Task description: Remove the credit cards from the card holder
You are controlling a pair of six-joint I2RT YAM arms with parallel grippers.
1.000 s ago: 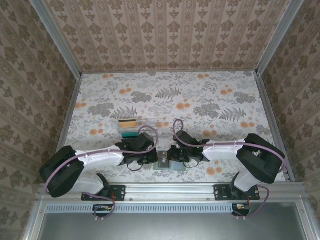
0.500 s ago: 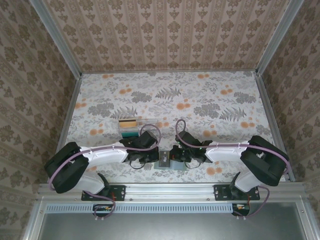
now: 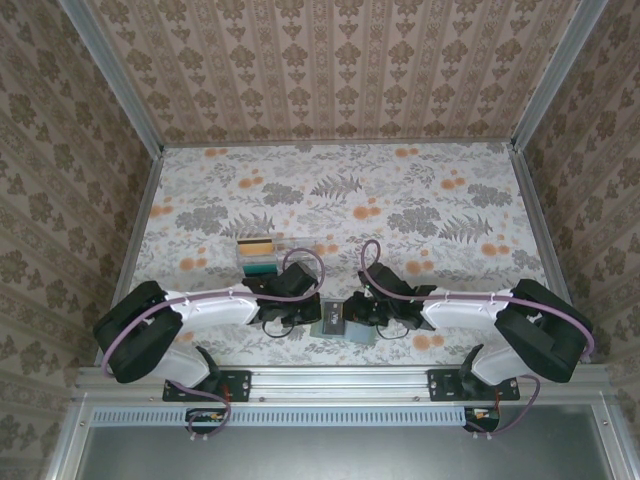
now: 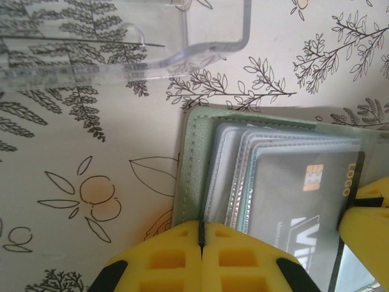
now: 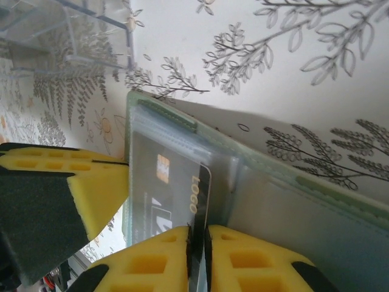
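Observation:
The card holder (image 3: pixel 329 320) lies open on the table near the front edge, between my two grippers. Its sage-green cover (image 4: pixel 193 152) frames several clear sleeves. A dark grey credit card (image 4: pixel 292 201) with a gold chip and the word LOGO sits in the top sleeve, its dark edge sticking out. My left gripper (image 4: pixel 201 231) is shut on the holder's left cover edge. My right gripper (image 5: pixel 199 238) is slightly open around the card's (image 5: pixel 164 188) exposed dark edge, beside the holder's fold (image 5: pixel 316 213). From above, the left gripper (image 3: pixel 306 316) and right gripper (image 3: pixel 362 318) face each other across the holder.
A clear plastic compartment tray (image 3: pixel 272 256) stands just behind the left gripper, with a yellow card and a teal card in it. Its corner (image 4: pixel 152 55) is close to the holder's top edge. The floral tabletop stretches away behind, walled on three sides.
The right arm has drawn back to the right, and the card's edge has come a little way out of the holder. The left gripper keeps its hold on the holder.

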